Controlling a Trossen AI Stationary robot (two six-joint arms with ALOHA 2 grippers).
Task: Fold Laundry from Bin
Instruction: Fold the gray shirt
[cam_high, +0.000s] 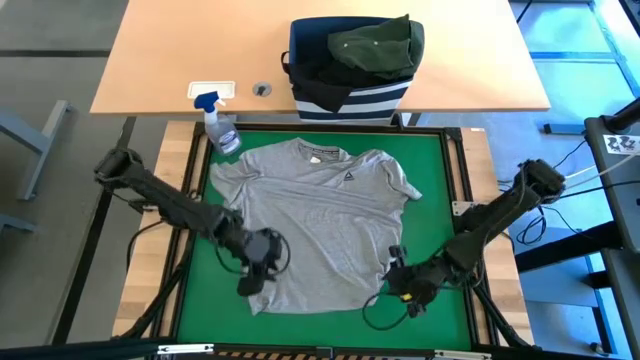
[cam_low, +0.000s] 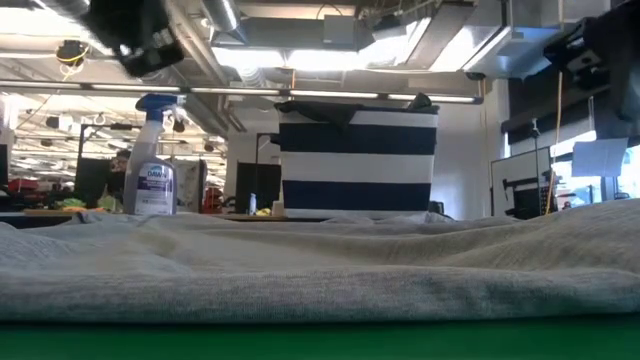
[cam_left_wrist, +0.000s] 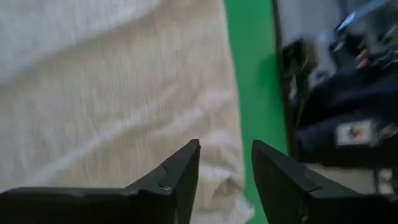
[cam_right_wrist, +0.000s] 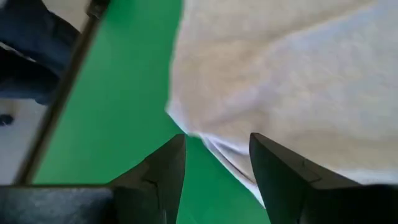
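Note:
A light grey T-shirt (cam_high: 318, 215) lies spread flat, front up, on the green mat (cam_high: 430, 160), its collar toward the far edge. My left gripper (cam_high: 252, 280) (cam_left_wrist: 226, 146) hovers open over the shirt's near left hem corner (cam_left_wrist: 217, 155). My right gripper (cam_high: 397, 272) (cam_right_wrist: 217, 138) hovers open over the near right hem corner (cam_right_wrist: 205, 134). The striped navy bin (cam_high: 350, 90) stands on the wooden table beyond the mat. A dark olive green garment (cam_high: 378, 45) lies on top of it, with black cloth (cam_high: 312, 62) beside that.
A clear spray bottle with a blue nozzle (cam_high: 220, 125) stands at the mat's far left corner, close to the shirt's sleeve. The mat's raised black frame (cam_high: 455, 210) runs along both sides. Bare green mat shows right and left of the shirt.

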